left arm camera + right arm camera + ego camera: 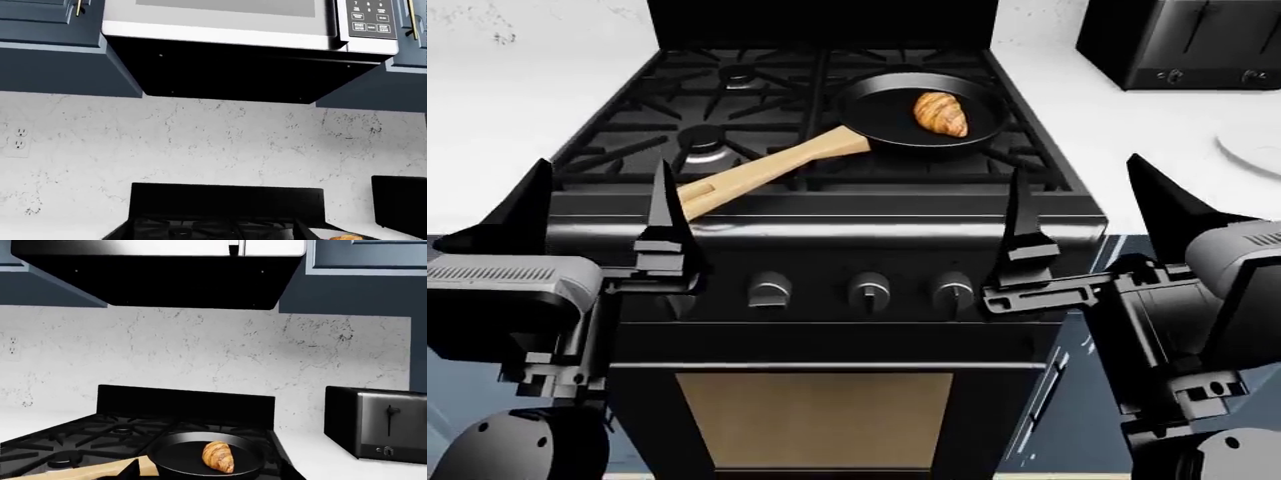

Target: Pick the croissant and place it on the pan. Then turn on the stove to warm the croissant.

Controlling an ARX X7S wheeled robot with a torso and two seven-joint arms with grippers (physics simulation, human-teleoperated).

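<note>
Head camera above, looking down on stove, wrist cameras low, facing backsplash (all share stove)

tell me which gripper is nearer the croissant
Right. The right gripper is at the stove front, below and right of the croissant in the pan; the left gripper is farther, at the front-left.

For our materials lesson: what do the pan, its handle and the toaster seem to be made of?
The pan: matte black, probably coated metal. Its handle: pale wood, by its tan colour. The toaster: brushed metal face with soft sheen, black sides, possibly plastic.
</note>
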